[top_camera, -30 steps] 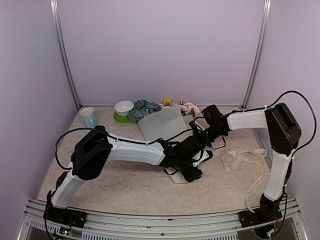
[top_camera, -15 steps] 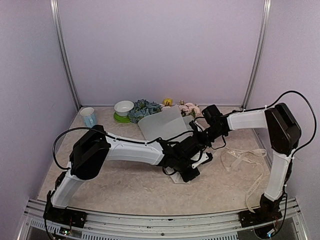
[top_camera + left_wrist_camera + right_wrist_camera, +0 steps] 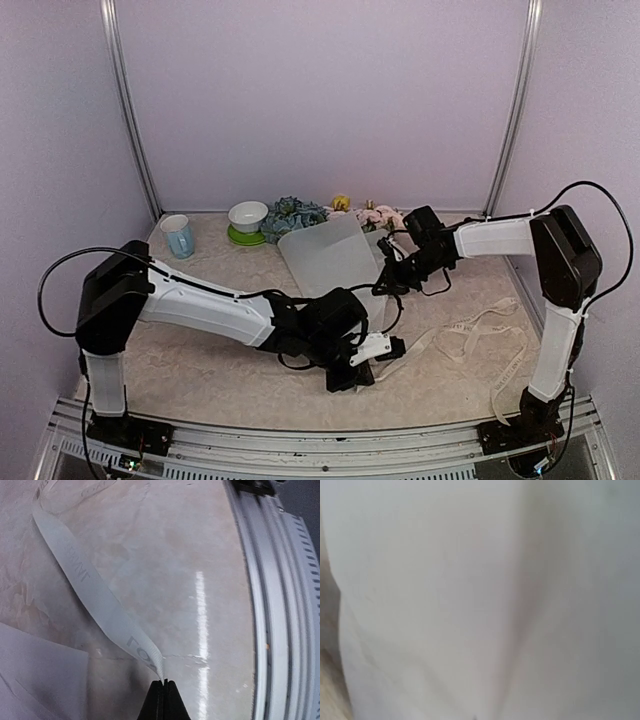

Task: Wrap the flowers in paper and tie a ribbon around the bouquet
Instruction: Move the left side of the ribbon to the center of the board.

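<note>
Pulled back toward the near edge, the left arm now lies low across the table (image 3: 200, 375), still close to the paper (image 3: 325, 255) it was reaching over a second ago. Its left pincer (image 3: 163, 682) has gone from apart to clamped on the ribbon (image 3: 480, 320). The wrist view shows the two dark fingertips pressed together with the end of the cream band caught between them. From there the ribbon rises off the table, its dark lettering showing. It runs away from the metal rail (image 3: 280, 605) at the table's near edge toward the loose loops lying on the right side of the table. A corner of the white sheet shows at the lower left of that wrist view.

At the back, the paper lies as a broad, mostly flat sheet. The flowers (image 3: 295, 212) lie at its far end, blue heads to the left, pink and yellow blooms to the right. The right pincer (image 3: 388, 275) has not shifted. It is closed on the right edge of the paper, and its wrist camera sees nothing but blurred white sheet.

A pale blue cup (image 3: 178, 235) and a white bowl (image 3: 247, 214) on a green saucer (image 3: 238, 238) stand at the back left.
</note>
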`<state>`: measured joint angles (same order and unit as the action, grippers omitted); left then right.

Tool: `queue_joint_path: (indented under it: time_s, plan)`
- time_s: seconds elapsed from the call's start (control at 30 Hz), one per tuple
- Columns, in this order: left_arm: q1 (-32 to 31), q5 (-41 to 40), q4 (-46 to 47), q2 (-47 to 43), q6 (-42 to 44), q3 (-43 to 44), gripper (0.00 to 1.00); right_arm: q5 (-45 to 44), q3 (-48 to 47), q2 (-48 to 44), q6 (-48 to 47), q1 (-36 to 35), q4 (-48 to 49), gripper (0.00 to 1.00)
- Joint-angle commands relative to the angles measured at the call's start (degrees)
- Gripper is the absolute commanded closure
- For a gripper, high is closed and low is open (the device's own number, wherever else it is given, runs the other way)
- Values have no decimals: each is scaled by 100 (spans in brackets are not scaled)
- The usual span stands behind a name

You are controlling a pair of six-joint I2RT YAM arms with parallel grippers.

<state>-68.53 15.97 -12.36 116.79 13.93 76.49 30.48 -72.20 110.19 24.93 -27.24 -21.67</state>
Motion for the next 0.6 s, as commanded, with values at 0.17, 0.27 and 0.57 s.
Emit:
queue_joint_path:
  time_s: [0.17,0.27,0.57]
  plan:
    - [412,296,-746,-1343,788,-1220,100,153,-405,21,-32,35,-128,100]
    - [523,344,-1451,-1295,631,-1324,100,152,-516,-9,-63,34,-278,100]
    - [1818,-816,-1927,-1158,-953,-1242,100,109,-645,-37,-86,35,-516,100]
